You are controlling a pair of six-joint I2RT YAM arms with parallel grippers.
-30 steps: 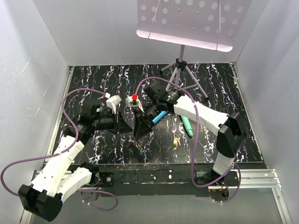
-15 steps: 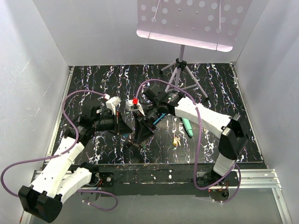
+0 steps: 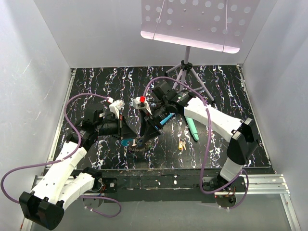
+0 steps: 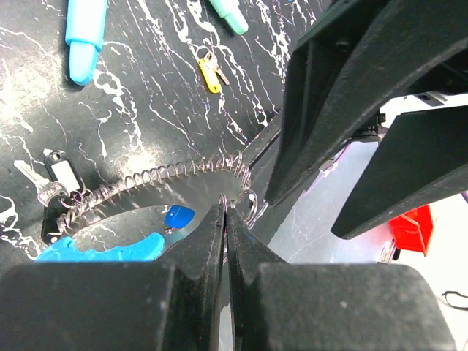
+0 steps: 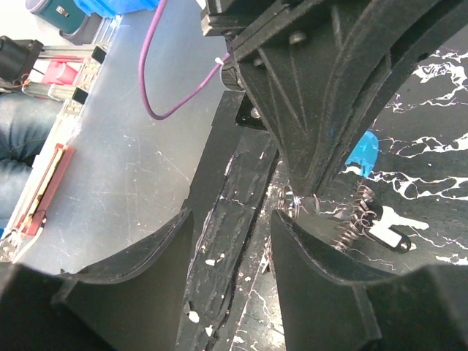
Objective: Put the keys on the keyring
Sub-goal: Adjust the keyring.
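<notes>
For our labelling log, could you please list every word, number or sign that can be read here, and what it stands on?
None can be read.
The white plastic tag by the grey coiled keyring looks blank.
The yellow-headed key shows no legible marking.

Left fingers (image 4: pixel 191 252) tight on coiled keyring (image 4: pixel 157 174)

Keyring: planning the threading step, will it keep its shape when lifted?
Probably floppy: the keyring looks like thin coiled wire, arcing loosely from where the left gripper pinches it. Likely light for its size; the coil may stretch or sway when pushed.
</notes>
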